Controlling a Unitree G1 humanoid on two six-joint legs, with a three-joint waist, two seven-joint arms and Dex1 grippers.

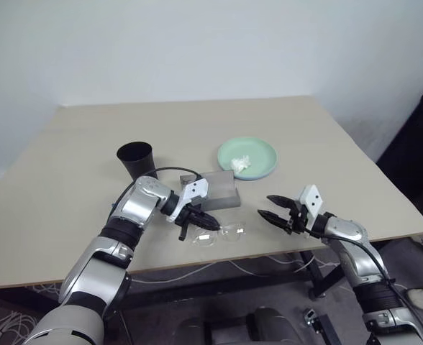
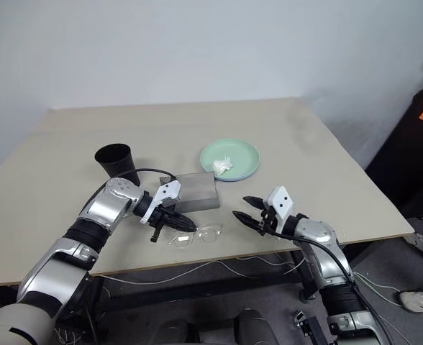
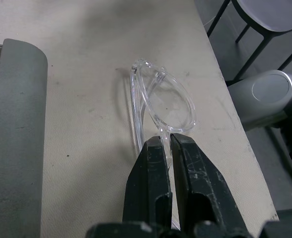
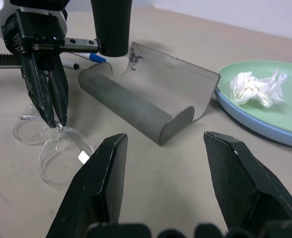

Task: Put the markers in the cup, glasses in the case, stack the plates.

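Clear-framed glasses lie just in front of the grey case, pinched at the bridge by the left gripper, jaws nearly closed. Lift gently and clear the case's front wall. Right of the case, the right gripper hovers half-spread, empty.

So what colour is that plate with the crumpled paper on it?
Mint green plate, resting on a light blue one; clearest in the right wrist view.
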